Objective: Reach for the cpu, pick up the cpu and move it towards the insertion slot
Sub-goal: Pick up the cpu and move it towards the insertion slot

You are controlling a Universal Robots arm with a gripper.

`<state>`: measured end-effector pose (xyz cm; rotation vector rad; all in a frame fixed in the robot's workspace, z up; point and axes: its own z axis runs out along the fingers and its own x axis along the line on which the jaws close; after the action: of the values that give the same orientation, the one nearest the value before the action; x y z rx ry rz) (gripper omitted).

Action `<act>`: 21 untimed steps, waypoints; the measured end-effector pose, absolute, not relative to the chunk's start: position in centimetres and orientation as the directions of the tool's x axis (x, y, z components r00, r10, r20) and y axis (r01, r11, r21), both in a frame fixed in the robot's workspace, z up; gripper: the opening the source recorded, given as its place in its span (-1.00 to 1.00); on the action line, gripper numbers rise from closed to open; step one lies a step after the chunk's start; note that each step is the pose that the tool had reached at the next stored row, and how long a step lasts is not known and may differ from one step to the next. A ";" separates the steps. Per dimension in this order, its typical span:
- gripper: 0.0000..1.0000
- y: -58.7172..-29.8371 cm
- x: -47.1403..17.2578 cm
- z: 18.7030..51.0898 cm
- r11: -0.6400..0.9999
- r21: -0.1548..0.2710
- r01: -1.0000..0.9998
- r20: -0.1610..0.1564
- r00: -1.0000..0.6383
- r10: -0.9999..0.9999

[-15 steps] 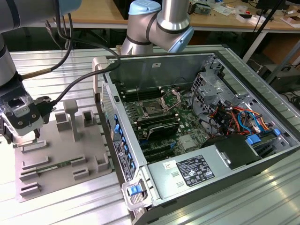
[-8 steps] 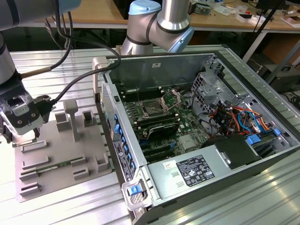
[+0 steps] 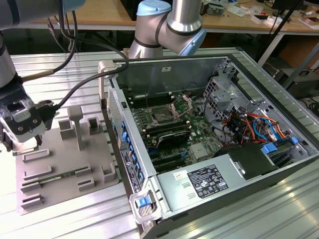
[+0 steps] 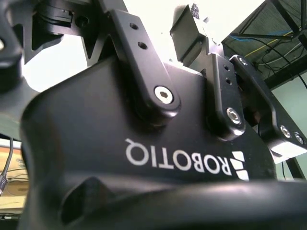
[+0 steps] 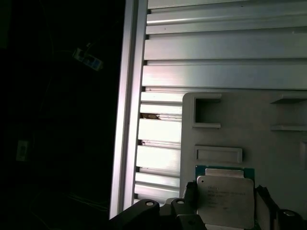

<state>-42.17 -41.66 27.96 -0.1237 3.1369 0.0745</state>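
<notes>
In the first wrist view the cpu (image 5: 224,195), a flat square chip with a silvery top on a green base, sits between my gripper's (image 5: 224,207) two dark fingers (image 5: 188,195), which press on its opposite edges. It is over the grey plastic tray (image 5: 230,124); whether it rests there or is lifted I cannot tell. The exterior view has my gripper (image 3: 20,142) low over the tray's (image 3: 65,169) end at that view's left. The insertion slot (image 3: 162,116) lies far off inside the open computer case, its silver retention frame (image 3: 182,105) raised.
The case wall (image 3: 117,134) stands between the tray and the green circuit board (image 3: 192,132). A drive cage (image 3: 219,94) and bundled cables (image 3: 249,124) crowd the case at the exterior view's right. Black cables (image 3: 75,92) trail from the arm. Ribbed metal table (image 5: 220,48) surrounds the tray.
</notes>
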 end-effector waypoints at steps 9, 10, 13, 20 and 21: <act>0.09 -41.7 -42.2 28.2 0.996 0.048 -0.079 -0.003 -0.997 -0.079; 0.09 -41.7 -42.2 28.3 0.996 0.048 -0.079 -0.003 -0.997 -0.079; 0.09 -41.7 -42.2 28.3 0.996 0.048 -0.079 -0.003 -0.997 -0.079; 0.09 -41.7 -42.2 28.5 0.996 0.048 -0.079 -0.003 -0.997 -0.079; 0.09 -41.7 -42.2 28.5 0.996 0.048 -0.079 -0.003 -0.997 -0.079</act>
<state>-42.17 -41.66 28.55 -0.1237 3.1368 0.0749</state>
